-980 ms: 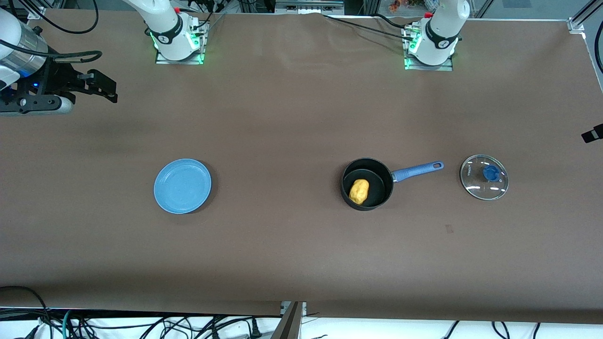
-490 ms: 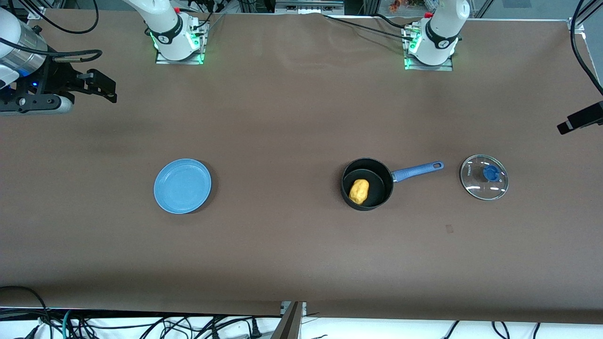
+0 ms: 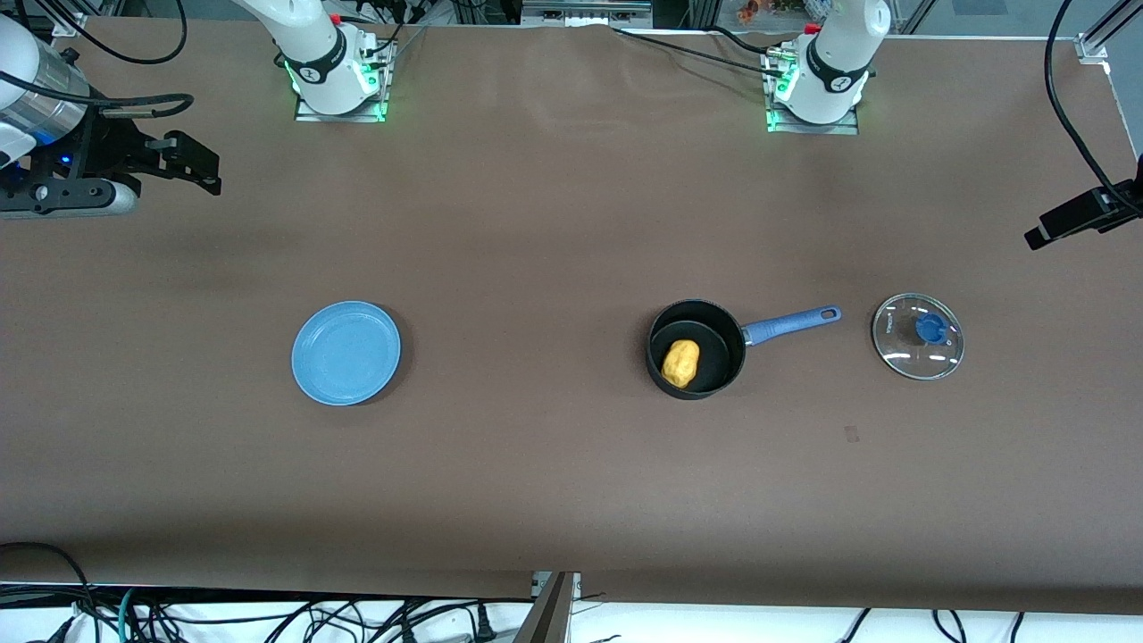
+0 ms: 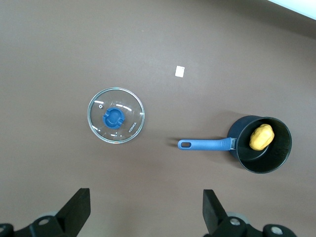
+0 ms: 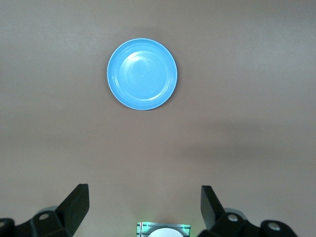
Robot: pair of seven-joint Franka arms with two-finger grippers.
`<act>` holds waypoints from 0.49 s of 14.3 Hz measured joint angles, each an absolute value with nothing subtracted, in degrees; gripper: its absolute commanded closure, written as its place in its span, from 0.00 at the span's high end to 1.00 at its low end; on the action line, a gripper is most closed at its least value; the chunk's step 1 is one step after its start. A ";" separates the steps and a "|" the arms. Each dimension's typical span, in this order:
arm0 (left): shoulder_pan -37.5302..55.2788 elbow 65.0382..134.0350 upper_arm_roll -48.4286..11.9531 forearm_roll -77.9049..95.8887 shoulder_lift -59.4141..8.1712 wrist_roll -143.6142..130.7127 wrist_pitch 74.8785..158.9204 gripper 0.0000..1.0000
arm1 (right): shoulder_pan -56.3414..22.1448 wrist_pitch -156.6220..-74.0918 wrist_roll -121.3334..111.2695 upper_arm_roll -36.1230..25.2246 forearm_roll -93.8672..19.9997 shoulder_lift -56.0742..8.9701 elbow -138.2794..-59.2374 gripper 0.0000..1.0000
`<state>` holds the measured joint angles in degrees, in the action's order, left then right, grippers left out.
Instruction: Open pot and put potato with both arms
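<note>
The black pot (image 3: 714,314) with its long blue handle (image 3: 790,325) stands uncovered toward the left arm's end of the table, and the yellow potato (image 3: 680,363) lies inside it. The left wrist view also shows the pot (image 4: 264,163) and the potato (image 4: 261,137). Beside the handle's end, the glass lid (image 3: 918,336) lies flat on the table. My left gripper (image 4: 146,207) hangs open and empty high over the table's edge near the lid. Over the right arm's end of the table, my right gripper (image 3: 201,170) is open and holds nothing.
A flat blue plate (image 3: 346,352) sits toward the right arm's end of the table. A small pale tag (image 4: 180,71) lies on the brown cloth nearer the front camera than the lid. Both arm bases (image 3: 339,85) stand along the table's edge farthest from the front camera.
The left gripper has come further into the front view over the left arm's end of the table. The right arm, pot, potato, lid and plate have not moved.
</note>
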<state>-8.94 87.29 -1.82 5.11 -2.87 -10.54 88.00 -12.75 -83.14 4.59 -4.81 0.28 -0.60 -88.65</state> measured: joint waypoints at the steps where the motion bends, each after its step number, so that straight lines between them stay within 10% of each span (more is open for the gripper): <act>1: -8.93 87.53 -1.82 5.11 -2.77 -10.54 88.28 1.00 | -12.75 -83.14 4.35 -4.81 0.28 -0.60 -88.65 1.00; 7: -8.93 87.94 -1.82 5.11 -2.75 -10.54 89.29 1.00 | -12.75 -83.14 3.40 -4.81 0.28 -0.60 -88.65 1.00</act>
